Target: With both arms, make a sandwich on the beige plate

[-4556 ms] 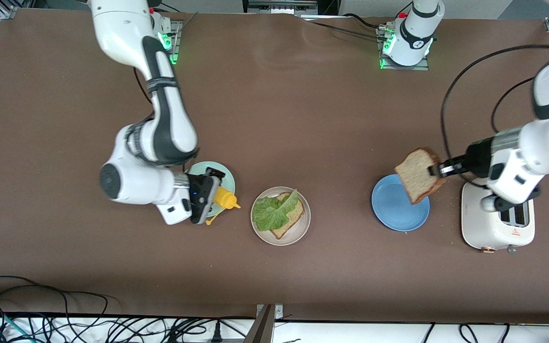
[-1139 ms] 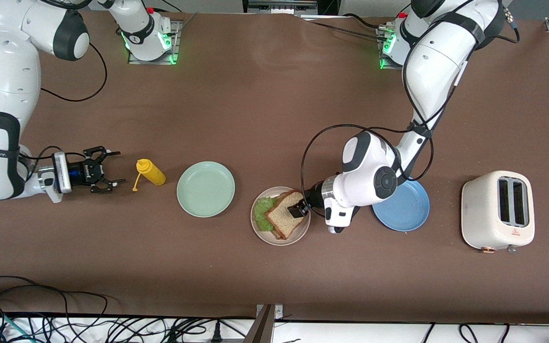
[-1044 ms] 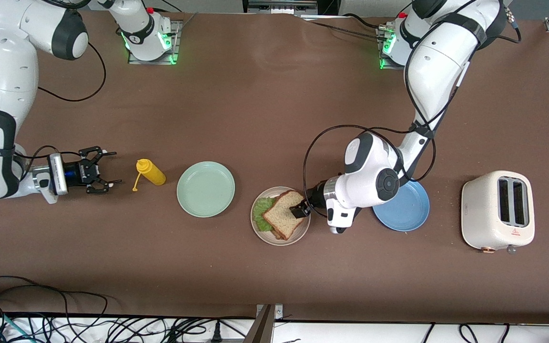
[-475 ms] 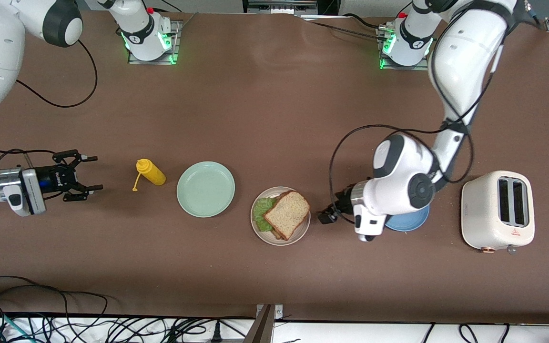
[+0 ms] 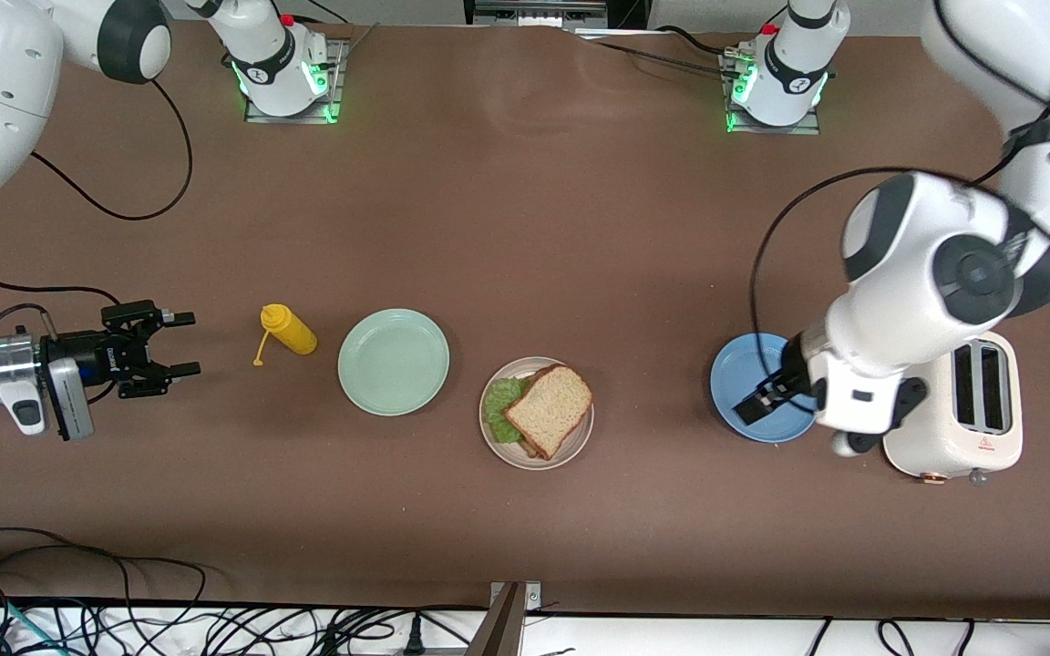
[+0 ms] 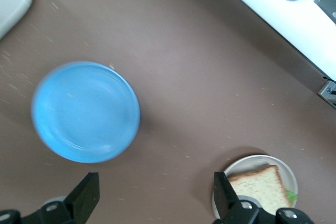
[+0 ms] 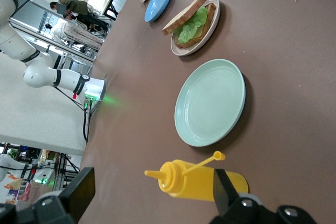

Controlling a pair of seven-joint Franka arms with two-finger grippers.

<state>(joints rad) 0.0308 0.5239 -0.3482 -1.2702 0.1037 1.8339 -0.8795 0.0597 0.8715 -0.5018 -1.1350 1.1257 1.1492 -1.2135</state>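
Speckled tan wholemeal bread tops the finished-looking sandwich (image 5: 547, 409), its crinkled green lettuce leaf peeking out toward the right arm's end, as it sits on the round, pale beige plate (image 5: 536, 457) at mid-table. The top slice lies cocked, its long axis running diagonally across the plate.

The left arm's black two-finger gripper (image 5: 753, 405) hangs over the round blue plate (image 5: 727, 375), fingers spread wide and carrying nothing; the sandwich lies from it toward the right arm's end of the table, well apart. In the left wrist view the sandwich shows past one fingertip (image 6: 222, 192), with the blue plate below the camera. This gripper looks the nearer of the two to the sandwich.

The right arm's black gripper (image 5: 180, 343) waits at its own end of the table, fingers parted and empty, pointing toward the yellow plastic squeeze bottle (image 5: 289, 330) that lies on its side beside the round mint-green plate (image 5: 394, 362). A cream two-slot toaster (image 5: 953, 421) stands beside the blue plate, partly under the left arm.

Judged from the stack, the build appears complete.
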